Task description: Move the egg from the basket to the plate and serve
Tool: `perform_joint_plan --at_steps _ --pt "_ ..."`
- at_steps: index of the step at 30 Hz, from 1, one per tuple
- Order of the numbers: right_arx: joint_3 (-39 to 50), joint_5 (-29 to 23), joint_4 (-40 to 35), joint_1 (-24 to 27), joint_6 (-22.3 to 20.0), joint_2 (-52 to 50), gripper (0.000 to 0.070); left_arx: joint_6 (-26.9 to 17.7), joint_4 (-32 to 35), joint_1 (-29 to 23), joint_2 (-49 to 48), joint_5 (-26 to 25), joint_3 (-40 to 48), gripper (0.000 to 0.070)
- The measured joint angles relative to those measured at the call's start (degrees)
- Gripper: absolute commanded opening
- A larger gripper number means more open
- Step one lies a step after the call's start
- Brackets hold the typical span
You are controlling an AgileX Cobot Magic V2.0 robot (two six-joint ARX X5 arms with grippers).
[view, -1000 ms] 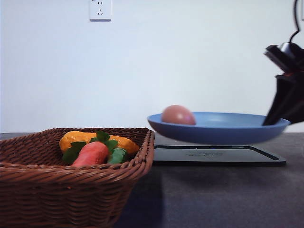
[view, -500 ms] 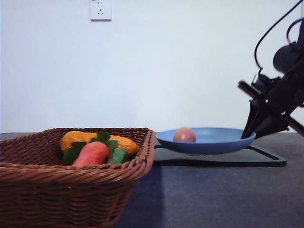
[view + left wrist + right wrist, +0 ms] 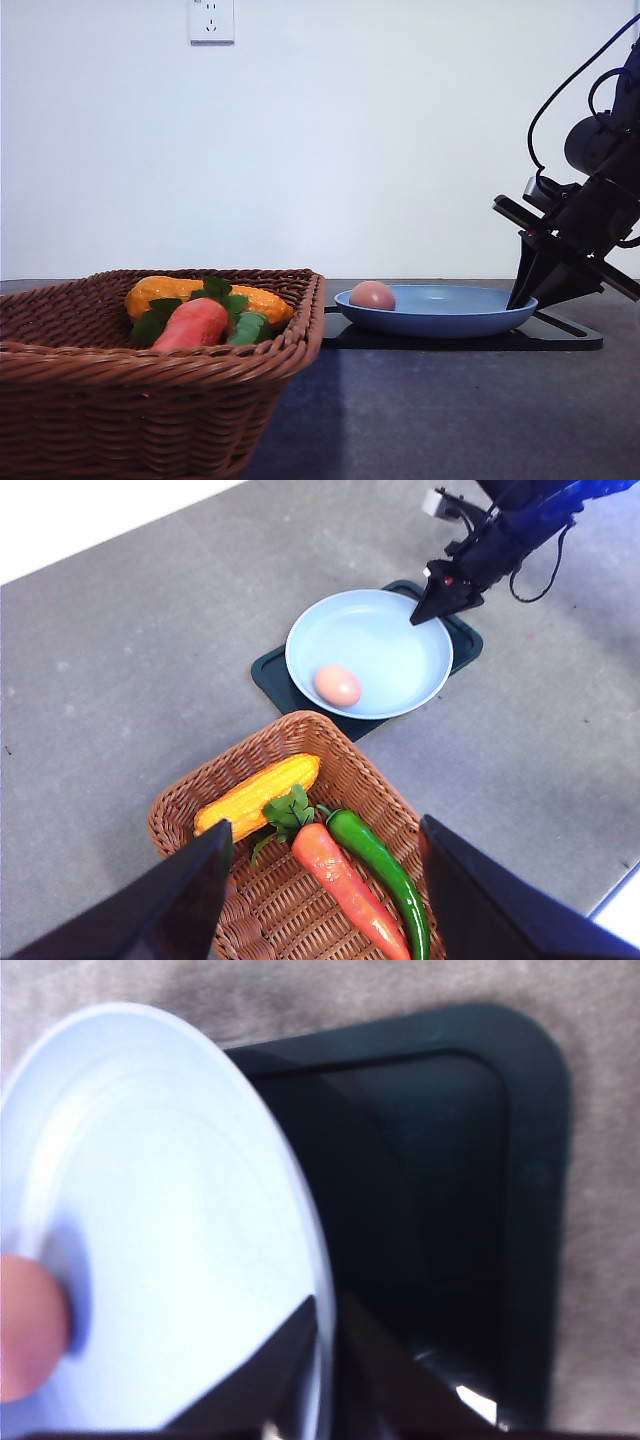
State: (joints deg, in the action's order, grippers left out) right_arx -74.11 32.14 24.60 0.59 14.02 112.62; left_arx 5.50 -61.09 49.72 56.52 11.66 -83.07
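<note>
Lowered since a second ago, the blue plate [image 3: 440,310] now sits on the black tray [image 3: 565,335], where earlier it hung clear above it. The egg [image 3: 372,295] lies inside the plate toward its basket-side rim, touching the plate's floor. The right gripper [image 3: 528,296] is opening its jaws at the plate's rim on the side away from the basket; the right wrist view shows one dark finger over the rim and one under it. The wicker basket [image 3: 150,400] stands near the surface's front left, just beside the tray, holding a corn cob [image 3: 258,795], a carrot toy [image 3: 192,323] with green leaves, and a green pepper [image 3: 385,865]. The left gripper [image 3: 325,900] hangs above the basket with its jaws spread wide, holding nothing.
</note>
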Motion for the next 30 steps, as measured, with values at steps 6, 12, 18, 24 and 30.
perform_joint_plan --at_steps 6,12,18,24,30 --pt "-0.69 -0.17 0.24 0.9 -0.35 0.0 0.0237 0.0 0.02 -0.01 1.02 0.0 0.0 0.0353" --pt "-2.61 0.86 2.4 3.08 -0.41 -1.68 0.0221 -0.01 0.52 0.01 2.74 1.28 0.0 0.0273" --pt "-3.21 3.35 9.11 5.32 -1.47 -8.69 0.0007 -2.48 2.84 -0.85 6.22 4.95 0.0 0.0014" --pt "-3.38 2.72 18.77 4.05 -6.02 -15.07 0.0 -7.03 5.36 -6.01 12.93 4.98 0.0 0.0" --pt "-2.63 -4.4 23.15 -2.47 -9.0 -23.39 0.0 -9.92 5.45 -14.75 17.99 4.95 0.21 0.0"
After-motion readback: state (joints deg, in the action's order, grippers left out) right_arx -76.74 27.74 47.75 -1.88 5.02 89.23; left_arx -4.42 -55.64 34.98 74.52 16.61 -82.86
